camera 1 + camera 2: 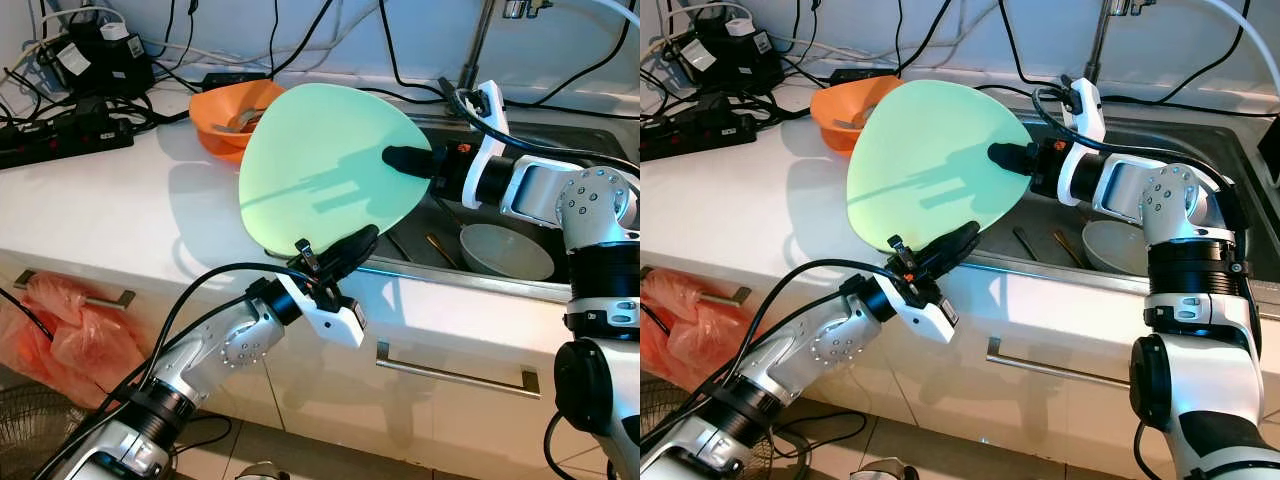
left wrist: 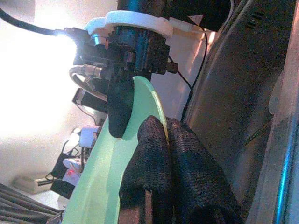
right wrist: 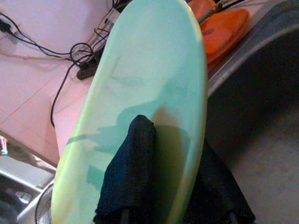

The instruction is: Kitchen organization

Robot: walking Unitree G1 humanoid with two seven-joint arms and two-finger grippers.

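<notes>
Both pincers, left pincer (image 1: 345, 250) and right pincer (image 1: 405, 160), clamp green plate (image 1: 325, 165)

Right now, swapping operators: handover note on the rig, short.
Left gripper: shut on the lower rim of the green plate.
Right gripper: shut on the plate's right rim.
The plate is held tilted on edge over the counter edge beside the sink.
Orange bowl with a utensil sits on the counter behind the plate; a grey bowl lies in the sink.
Done: plate lifted.
Left: set the plate down; which arm releases first is unclear.
</notes>
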